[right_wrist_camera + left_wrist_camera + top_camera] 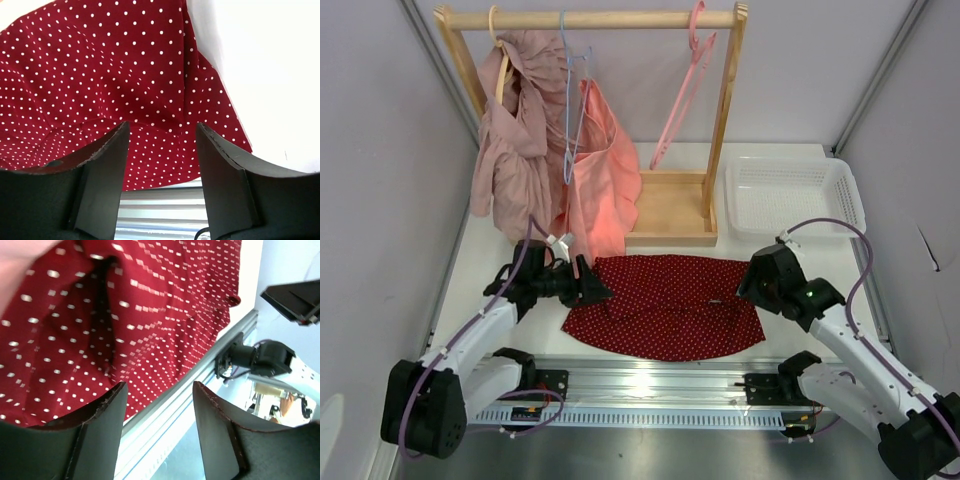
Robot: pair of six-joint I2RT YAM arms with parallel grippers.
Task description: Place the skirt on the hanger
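The dark red polka-dot skirt (pixel 665 305) lies flat on the table in front of the rack, fanned toward the near edge. It covers about half of the left wrist view (pixel 115 315) and the right wrist view (pixel 110 75). The pink hanger (pixel 685 85) hangs on the wooden rail at its right end. My left gripper (pixel 592 290) is open and empty at the skirt's left edge. My right gripper (pixel 748 283) is open and empty at the skirt's right edge. In both wrist views the jaws stand wide apart with nothing between them.
A wooden rack (pixel 600 20) stands at the back with a dusty-pink garment (pixel 510 140) and a salmon-pink garment (pixel 600 175) on a light blue hanger (pixel 570 110). A white basket (pixel 795 195) sits at the back right. A metal rail (pixel 640 385) runs along the near edge.
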